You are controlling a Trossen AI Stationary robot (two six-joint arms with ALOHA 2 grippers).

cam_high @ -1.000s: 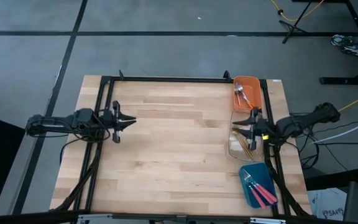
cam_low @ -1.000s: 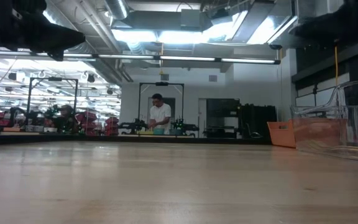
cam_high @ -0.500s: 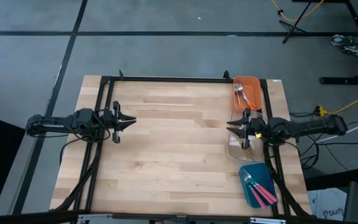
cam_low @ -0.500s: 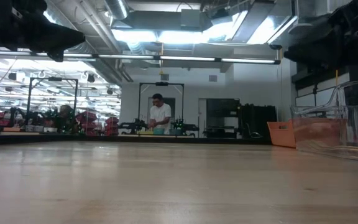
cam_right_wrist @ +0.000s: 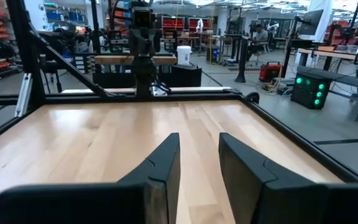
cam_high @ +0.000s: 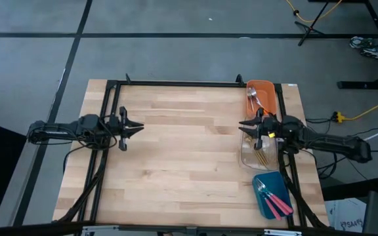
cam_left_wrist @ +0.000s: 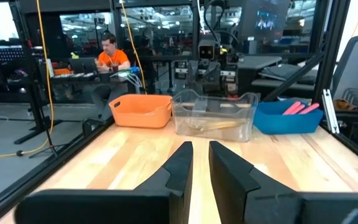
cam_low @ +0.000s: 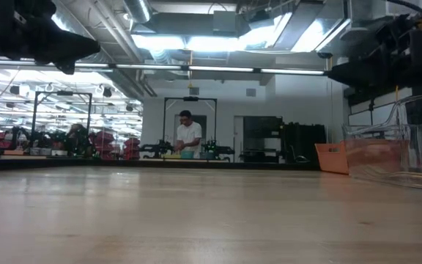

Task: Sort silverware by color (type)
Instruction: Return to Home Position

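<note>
Along the right edge of the worktop (cam_high: 176,164), three bins in one row: orange bin (cam_high: 268,88) at the far end, clear bin (cam_high: 248,160) in the middle, blue bin (cam_high: 261,208) at the near end. In the orange bin, orange-handled forks (cam_high: 254,99) with silver heads, two counted, overlapping enough to hide another. In the clear bin, thin gold pieces (cam_high: 261,156) in a small bundle, too fine to count. In the blue bin, pink-handled forks (cam_high: 278,204), heads toward the clear bin, two handles plain and perhaps a third beside them.

Two dark arms, one at each side. Near the left edge of the worktop, the left claw (cam_high: 138,128), raised off the wood and aimed across at the bins. Fingers parted by only a narrow slit, with nothing between them. On the right, the right claw (cam_high: 243,129), hanging by the inner rim where clear bin meets orange bin, aimed back toward the middle of the worktop. Fingers (cam_right_wrist: 160,165) parted by a wider gap, likewise gripping nothing. Well apart from each other, tips facing.

Beyond the worktop in the low view, one person in a white top (cam_low: 189,137) at a distant bench. In the left wrist view, one person in an orange top (cam_left_wrist: 110,55) behind the bins.
</note>
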